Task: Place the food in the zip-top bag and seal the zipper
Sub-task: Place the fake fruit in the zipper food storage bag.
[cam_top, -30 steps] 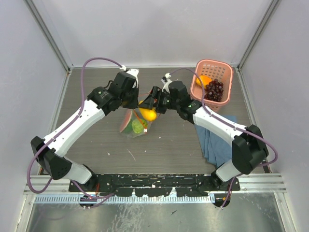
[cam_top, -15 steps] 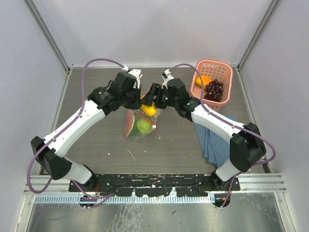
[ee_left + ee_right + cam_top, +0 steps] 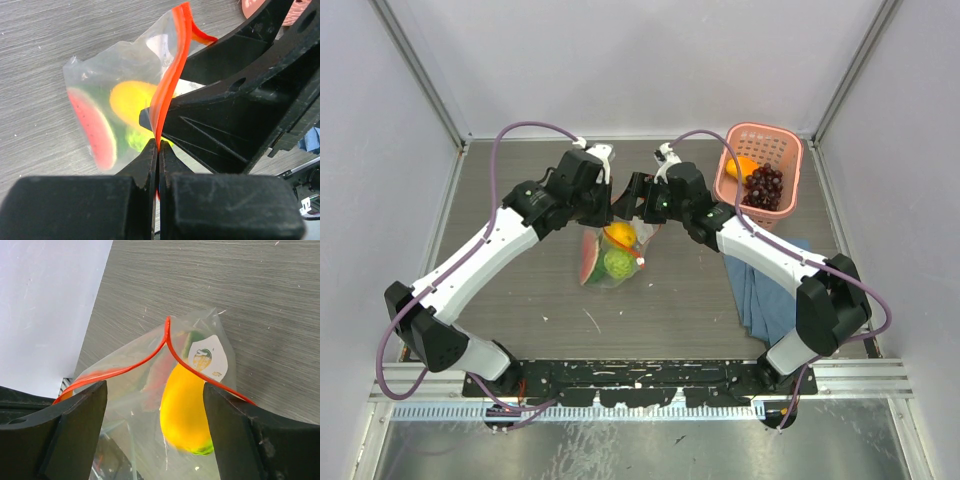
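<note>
While left gripper [image 3: 158, 147] pinches zipper [image 3: 172, 75], right gripper [image 3: 154, 390], now wide, has released orange-yellow fruit [image 3: 185, 410] into bag [image 3: 100, 70].

Bright, even light, soft shadows; the left hand [image 3: 158, 150] is blurred up close

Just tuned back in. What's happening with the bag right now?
The left gripper is shut on the zipper, pinching the bag at its mouth. The right gripper hangs open over the mouth, with a yellow fruit in the bag below it, beside a melon slice and a green fruit. The grapes and an orange fruit are in the basket. The zipper is unsealed.
</note>
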Controlling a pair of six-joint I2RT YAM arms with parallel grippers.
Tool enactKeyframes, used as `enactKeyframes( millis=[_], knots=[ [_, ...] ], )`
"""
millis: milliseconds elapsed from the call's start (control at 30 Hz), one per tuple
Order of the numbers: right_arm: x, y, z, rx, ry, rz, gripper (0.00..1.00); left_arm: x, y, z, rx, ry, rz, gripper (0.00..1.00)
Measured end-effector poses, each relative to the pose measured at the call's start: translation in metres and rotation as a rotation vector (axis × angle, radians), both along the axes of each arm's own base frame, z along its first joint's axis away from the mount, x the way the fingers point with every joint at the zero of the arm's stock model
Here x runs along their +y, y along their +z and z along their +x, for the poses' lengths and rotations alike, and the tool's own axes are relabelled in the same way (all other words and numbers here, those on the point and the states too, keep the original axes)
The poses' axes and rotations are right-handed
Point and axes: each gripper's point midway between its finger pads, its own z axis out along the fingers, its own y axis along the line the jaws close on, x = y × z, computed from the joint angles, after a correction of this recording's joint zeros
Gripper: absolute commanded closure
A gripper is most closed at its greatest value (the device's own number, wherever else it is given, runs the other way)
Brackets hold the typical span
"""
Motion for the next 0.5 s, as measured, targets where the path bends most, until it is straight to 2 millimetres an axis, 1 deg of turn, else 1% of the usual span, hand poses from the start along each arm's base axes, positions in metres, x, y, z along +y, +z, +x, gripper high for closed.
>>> enactKeyframes(
  millis=[167, 400, 500],
  knots=[
    [-0.001, 0.004, -0.001, -0.025, 0.012, -0.009, 0.18, 0.001, -0.003, 0.0, 0.002, 0.004, 0.008, 1.0],
    [-0.009, 0.022, -0.008, -0.104, 0.041, -0.037, 0.18, 0.007, -0.003, 0.004, -0.011, 0.03, 0.029, 1.0],
    [-0.015, 0.033, -0.012, -0.147, 0.057, -0.064, 0.17, 0.009, -0.003, 0.005, -0.017, 0.041, 0.04, 1.0]
  ],
)
